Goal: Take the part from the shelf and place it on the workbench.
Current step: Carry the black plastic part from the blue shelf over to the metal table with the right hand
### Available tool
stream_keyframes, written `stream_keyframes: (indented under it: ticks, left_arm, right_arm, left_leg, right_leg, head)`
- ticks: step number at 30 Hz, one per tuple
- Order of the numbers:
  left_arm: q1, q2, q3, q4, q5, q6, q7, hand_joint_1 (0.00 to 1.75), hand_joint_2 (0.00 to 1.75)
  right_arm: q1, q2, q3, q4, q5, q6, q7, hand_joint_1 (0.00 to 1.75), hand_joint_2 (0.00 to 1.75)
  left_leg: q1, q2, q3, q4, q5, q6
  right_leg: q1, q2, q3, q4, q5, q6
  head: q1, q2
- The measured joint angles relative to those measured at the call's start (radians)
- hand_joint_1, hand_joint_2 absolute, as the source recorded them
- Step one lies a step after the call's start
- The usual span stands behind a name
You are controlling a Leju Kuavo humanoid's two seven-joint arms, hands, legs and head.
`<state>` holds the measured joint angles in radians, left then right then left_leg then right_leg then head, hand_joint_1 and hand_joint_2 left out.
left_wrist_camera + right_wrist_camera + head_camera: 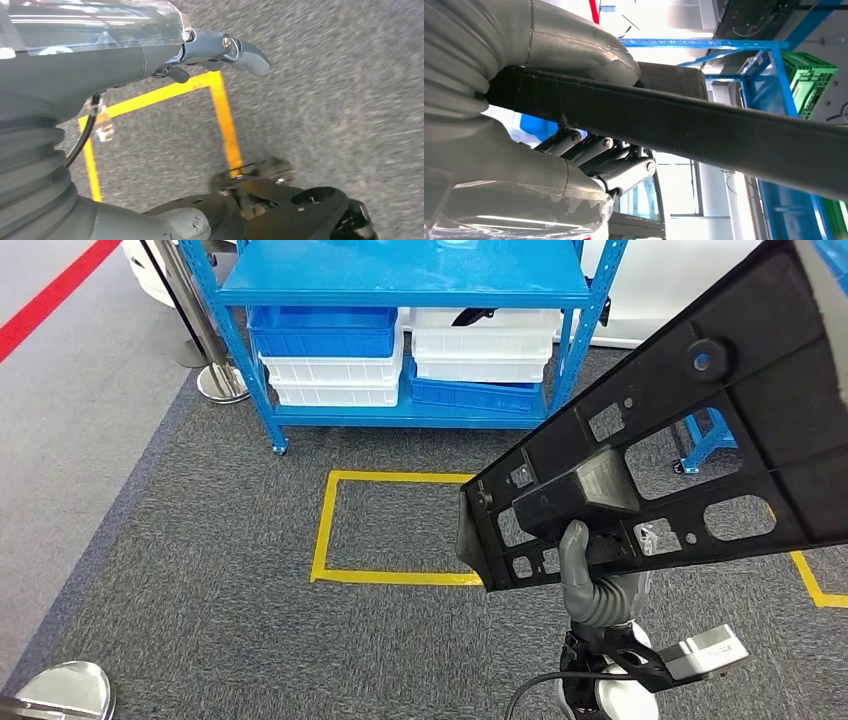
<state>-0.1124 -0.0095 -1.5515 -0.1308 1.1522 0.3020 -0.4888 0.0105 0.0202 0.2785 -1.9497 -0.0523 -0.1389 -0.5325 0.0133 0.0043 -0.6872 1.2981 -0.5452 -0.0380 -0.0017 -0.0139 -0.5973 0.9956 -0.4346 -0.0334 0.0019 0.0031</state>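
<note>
From the head view we see the right hand raised in front of us, gripping the lower edge of the part, a large black perforated panel that slants up and away to the right above the grey carpet. Beyond it stands the blue shelf with blue and white bins, and a yellow tape rectangle marks the floor.

The left wrist view gives us the left hand, fingers loosely extended and holding nothing, above the same yellow tape.

In the right wrist view we see the part's edge crossing close to the camera, the thumb on one face and the dark fingers on the other.
</note>
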Motion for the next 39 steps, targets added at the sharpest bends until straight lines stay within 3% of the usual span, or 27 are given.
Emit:
stream_keyframes:
  ticks: [1,2,4,5,6,8,9,10,11,12,13,14,16,17,18,20,21,23,25,28,29,30,31,33,35,36,39]
  left_arm:
    - [0.0,0.0,0.0,0.0,0.0,0.0,0.001,0.0,1.75]
    - [0.0,0.0,-0.001,0.0,-0.001,0.0,0.001,0.0,1.75]
    - [-0.004,0.001,-0.001,0.0,-0.001,0.0,0.001,0.0,1.75]
    - [-0.005,0.001,-0.001,0.0,-0.001,-0.001,0.001,0.0,1.75]
    - [-0.006,0.001,-0.002,0.0,-0.002,-0.002,0.001,0.0,1.75]
    - [-0.004,0.0,-0.002,0.0,-0.002,-0.004,0.002,0.0,1.75]
    - [-0.004,-0.001,-0.003,0.0,-0.002,-0.005,0.002,0.0,1.75]
    - [-0.003,-0.002,-0.003,0.0,-0.002,-0.006,0.002,0.0,1.75]
    - [-0.003,-0.003,-0.003,0.0,-0.002,-0.007,0.003,0.0,1.75]
    - [-0.003,-0.003,-0.003,0.0,-0.002,-0.008,0.003,0.0,1.75]
    - [-0.003,-0.003,-0.003,0.0,-0.002,-0.008,0.004,0.0,1.75]
    - [-0.003,-0.002,-0.003,0.0,-0.001,-0.007,0.005,0.0,1.75]
    - [-0.002,-0.003,-0.003,0.0,0.0,-0.004,0.01,0.0,1.75]
    - [-0.001,-0.003,-0.003,0.0,0.0,-0.002,0.013,0.0,1.75]
    - [-0.001,-0.003,-0.003,0.0,-0.001,0.0,0.016,0.0,1.75]
    - [-0.001,-0.003,-0.003,0.0,-0.002,0.003,0.022,0.0,1.75]
    - [-0.001,-0.003,-0.003,0.0,-0.002,0.005,0.024,0.0,1.75]
    - [0.001,-0.003,-0.003,0.0,-0.002,0.008,0.027,0.0,1.75]
    - [0.005,-0.003,-0.003,0.0,0.0,0.009,0.029,0.0,1.75]
    - [0.008,-0.002,-0.003,0.0,0.0,0.009,0.037,0.0,1.75]
    - [0.008,-0.002,-0.003,0.0,-0.002,0.009,0.042,0.0,1.75]
    - [0.009,-0.001,-0.003,0.0,-0.005,0.009,0.045,0.0,1.75]
    - [0.009,-0.001,-0.003,0.0,-0.008,0.009,0.047,0.0,1.75]
    - [0.01,0.001,-0.003,0.0,-0.011,0.009,0.049,0.0,1.75]
    - [0.012,0.004,-0.004,0.001,-0.011,0.009,0.049,0.0,1.75]
    - [0.013,0.006,-0.004,0.001,-0.011,0.009,0.049,0.0,1.75]
    - [0.013,0.004,-0.004,0.001,-0.012,0.009,0.049,0.0,1.75]
  right_arm:
    - [0.0,0.0,0.0,0.0,0.0,0.0,0.001,1.75,1.75]
    - [0.0,0.0,0.0,0.0,0.0,0.0,0.002,1.75,1.75]
    - [0.0,0.0,0.0,0.0,0.0,0.0,0.003,1.75,1.75]
    - [0.0,0.0,-0.001,0.0,0.0,0.001,0.004,1.75,1.75]
    - [0.0,0.0,-0.001,0.0,0.0,0.002,0.004,1.75,1.75]
    - [0.0,0.0,-0.002,0.0,0.0,0.002,0.005,1.75,1.75]
    - [0.001,-0.001,-0.004,0.0,0.0,0.002,0.005,1.75,1.75]
    - [0.001,-0.001,-0.005,0.0,0.0,0.002,0.006,1.75,1.75]
    - [0.002,-0.001,-0.007,0.0,0.0,0.001,0.006,1.75,1.75]
    - [0.003,-0.002,-0.008,0.0,0.0,0.001,0.006,1.75,1.75]
    - [0.004,-0.002,-0.009,0.0,0.0,0.0,0.006,1.75,1.75]
    - [0.006,-0.003,-0.009,0.0,0.0,0.0,0.006,1.75,1.75]
    - [0.01,-0.003,-0.01,0.0,0.0,-0.001,0.006,1.75,1.75]
    - [0.013,-0.003,-0.011,0.0,0.002,-0.002,0.006,1.75,1.75]
    - [0.015,-0.003,-0.011,0.0,0.005,-0.003,0.005,1.75,1.75]
    - [0.021,-0.003,-0.012,0.0,0.015,-0.008,0.003,1.75,1.75]
    - [0.026,-0.003,-0.012,0.0,0.022,-0.012,0.0,1.75,1.75]
    - [0.043,-0.003,-0.014,-0.001,0.042,-0.027,-0.012,1.75,1.75]
    - [0.064,-0.002,-0.015,-0.003,0.072,-0.051,-0.028,1.75,1.75]
    - [0.091,0.002,-0.016,-0.012,0.128,-0.101,-0.044,1.75,1.75]
    - [0.099,0.003,-0.019,-0.015,0.143,-0.115,-0.046,1.75,1.75]
    - [0.105,0.004,-0.023,-0.017,0.152,-0.127,-0.047,1.75,1.75]
    - [0.111,0.004,-0.029,-0.019,0.157,-0.135,-0.048,1.75,1.75]
    - [0.117,0.004,-0.045,-0.024,0.16,-0.145,-0.048,1.75,1.75]
    - [0.119,0.004,-0.058,-0.029,0.161,-0.147,-0.048,1.75,1.75]
    - [0.12,0.004,-0.062,-0.031,0.161,-0.148,-0.049,1.75,1.75]
    - [0.125,0.004,-0.072,-0.037,0.163,-0.153,-0.05,1.75,1.75]
  left_leg:
    - [0.0,0.0,0.031,-0.011,0.031,0.001]
    - [0.0,0.0,0.077,-0.056,0.052,0.004]
    - [-0.004,0.0,0.188,-0.204,0.033,0.013]
    - [-0.007,-0.001,0.223,-0.262,0.011,0.02]
    - [-0.011,-0.001,0.239,-0.297,-0.004,0.027]
    - [-0.011,0.001,0.229,-0.309,0.011,0.044]
    - [-0.009,0.004,0.219,-0.311,0.024,0.053]
    - [-0.007,0.006,0.206,-0.314,0.039,0.062]
    - [-0.005,0.009,0.192,-0.315,0.054,0.067]
    - [-0.005,0.009,0.175,-0.314,0.069,0.071]
    - [-0.006,0.009,0.157,-0.312,0.082,0.072]
    - [-0.006,0.009,0.138,-0.31,0.094,0.07]
    - [-0.005,0.01,0.099,-0.305,0.116,0.065]
    - [-0.004,0.01,0.082,-0.3,0.126,0.061]
    - [-0.004,0.009,0.068,-0.295,0.135,0.056]
    - [-0.006,0.008,0.051,-0.283,0.149,0.043]
    - [-0.007,0.007,0.046,-0.28,0.156,0.036]
    - [-0.003,0.007,0.04,-0.279,0.168,0.021]
    - [0.001,0.006,0.024,-0.247,0.132,0.012]
    - [0.004,0.004,-0.03,-0.075,0.007,0.006]
    - [0.003,0.004,-0.041,-0.023,-0.013,0.005]
    - [0.003,0.003,-0.036,-0.003,-0.014,0.006]
    - [0.003,0.002,-0.011,-0.021,0.001,0.009]
    - [0.0,-0.017,0.077,-0.145,0.044,0.024]
    - [-0.003,-0.044,0.145,-0.253,0.058,0.037]
    - [-0.005,-0.051,0.158,-0.276,0.054,0.041]
    - [-0.003,-0.029,0.165,-0.3,0.063,0.052]
  right_leg:
    - [0.0,0.0,-0.021,0.007,0.012,0.002]
    - [0.0,0.0,-0.041,0.015,0.022,0.005]
    - [0.002,0.0,-0.07,0.03,0.041,0.014]
    - [0.002,-0.001,-0.077,0.033,0.051,0.019]
    - [0.001,-0.002,-0.081,0.032,0.062,0.025]
    - [-0.001,-0.002,-0.085,0.027,0.078,0.037]
    - [-0.002,0.002,-0.091,0.036,0.062,0.043]
    - [-0.003,0.005,-0.1,0.06,0.023,0.048]
    - [-0.006,0.008,-0.112,0.105,-0.034,0.052]
    - [-0.008,0.009,-0.123,0.164,-0.091,0.056]
    - [-0.011,0.009,-0.131,0.227,-0.13,0.06]
    - [-0.014,0.009,-0.133,0.278,-0.138,0.064]
    - [-0.019,0.009,-0.105,0.307,-0.084,0.069]
    - [-0.022,0.009,-0.067,0.275,-0.053,0.07]
    - [-0.024,0.009,-0.01,0.215,-0.046,0.069]
    - [-0.022,0.01,0.102,0.067,-0.089,0.061]
    - [-0.019,0.01,0.133,0.019,-0.114,0.054]
    - [-0.016,0.01,0.136,-0.009,-0.122,0.036]
    - [-0.015,0.007,0.123,-0.01,-0.105,0.016]
    - [-0.009,0.005,0.1,-0.008,-0.085,0.0]
    - [-0.006,0.007,0.091,-0.006,-0.079,-0.001]
    - [-0.003,0.011,0.083,-0.003,-0.075,-0.001]
    - [0.0,0.017,0.075,0.001,-0.071,0.0]
    - [0.002,0.028,0.064,0.008,-0.067,0.004]
    - [0.001,0.042,0.056,0.014,-0.062,0.011]
    - [-0.002,0.049,0.052,0.015,-0.059,0.016]
    - [-0.003,0.061,0.041,0.02,-0.055,0.035]
  head:
    - [0.0,0.0]
    - [0.0,0.0]
    - [0.0,0.0]
    - [0.001,0.0]
    - [0.0,0.0]
    - [-0.001,0.0]
    - [0.0,0.0]
    - [0.003,0.0]
    - [0.006,0.0]
    - [0.008,0.0]
    - [0.01,0.0]
    - [0.01,0.0]
    - [0.01,0.0]
    - [0.01,0.0]
    - [0.011,0.0]
    - [0.012,0.0]
    - [0.012,0.0]
    - [0.012,0.0]
    - [0.011,0.0]
    - [0.008,0.0]
    - [0.008,0.0]
    - [0.008,0.0]
    - [0.008,0.0]
    - [0.008,0.0]
    - [0.009,0.0]
    - [0.009,0.0]
    - [0.009,0.0]
